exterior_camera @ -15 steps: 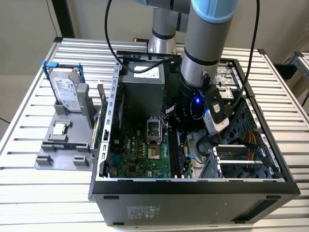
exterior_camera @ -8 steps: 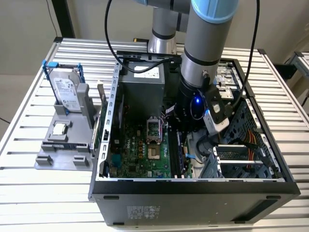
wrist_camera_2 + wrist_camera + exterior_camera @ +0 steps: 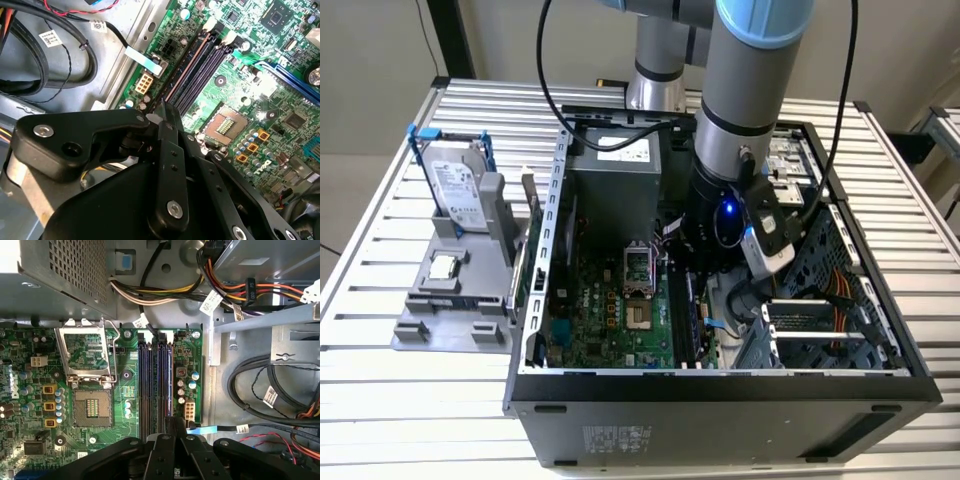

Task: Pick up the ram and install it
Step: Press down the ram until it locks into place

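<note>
The end effector (image 3: pixel 171 427) was closed on the ram (image 3: pixel 170 385), holding it edge-down in the motherboard's (image 3: pixel 75 370) outer memory slot, presumably so it could seat squarely.

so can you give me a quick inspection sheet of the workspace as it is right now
surface: slatted metal table carrying an open computer case
job's things: thin dark edge, probably the ram, between the fingertips, in the outer memory slot on the green motherboard
clutter: hard drive in a blue bracket standing on a grey fixture, at the exterior view's left
grippers: pincer inside the case, closed on the thin edge
cables: coloured wire bundle and black cables beside the board, apart from the slots
surroundings: plain wall and dark post behind the table, another metal frame at the right edge
</note>
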Action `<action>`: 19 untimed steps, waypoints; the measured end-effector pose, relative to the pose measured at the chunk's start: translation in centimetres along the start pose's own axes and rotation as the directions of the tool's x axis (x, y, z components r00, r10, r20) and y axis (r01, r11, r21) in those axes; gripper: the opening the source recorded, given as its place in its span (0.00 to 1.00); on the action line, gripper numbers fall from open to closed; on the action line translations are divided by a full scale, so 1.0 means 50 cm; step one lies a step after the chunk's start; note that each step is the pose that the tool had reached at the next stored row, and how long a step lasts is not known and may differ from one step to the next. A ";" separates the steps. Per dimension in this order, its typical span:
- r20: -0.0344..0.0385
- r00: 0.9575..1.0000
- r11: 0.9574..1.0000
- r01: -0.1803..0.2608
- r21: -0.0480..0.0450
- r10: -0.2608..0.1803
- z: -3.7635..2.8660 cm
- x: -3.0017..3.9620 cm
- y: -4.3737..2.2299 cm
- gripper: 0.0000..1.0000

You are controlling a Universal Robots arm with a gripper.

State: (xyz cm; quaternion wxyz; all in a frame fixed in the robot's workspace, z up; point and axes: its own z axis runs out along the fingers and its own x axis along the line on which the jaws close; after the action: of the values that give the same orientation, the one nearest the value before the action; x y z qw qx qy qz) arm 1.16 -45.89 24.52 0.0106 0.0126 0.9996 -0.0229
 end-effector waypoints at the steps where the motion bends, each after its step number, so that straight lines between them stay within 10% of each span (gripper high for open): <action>1: 0.000 1.000 1.000 0.002 0.000 -0.002 0.000 0.000 0.000 0.00; 11: 0.004 0.996 0.996 0.087 -0.002 -0.087 0.000 0.000 0.000 0.00; 19: 0.008 0.983 0.983 0.183 -0.007 -0.183 0.000 0.000 0.000 0.00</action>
State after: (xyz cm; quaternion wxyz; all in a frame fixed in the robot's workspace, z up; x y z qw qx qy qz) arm 1.15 -45.90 24.53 0.0123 -0.0792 0.9966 -0.0200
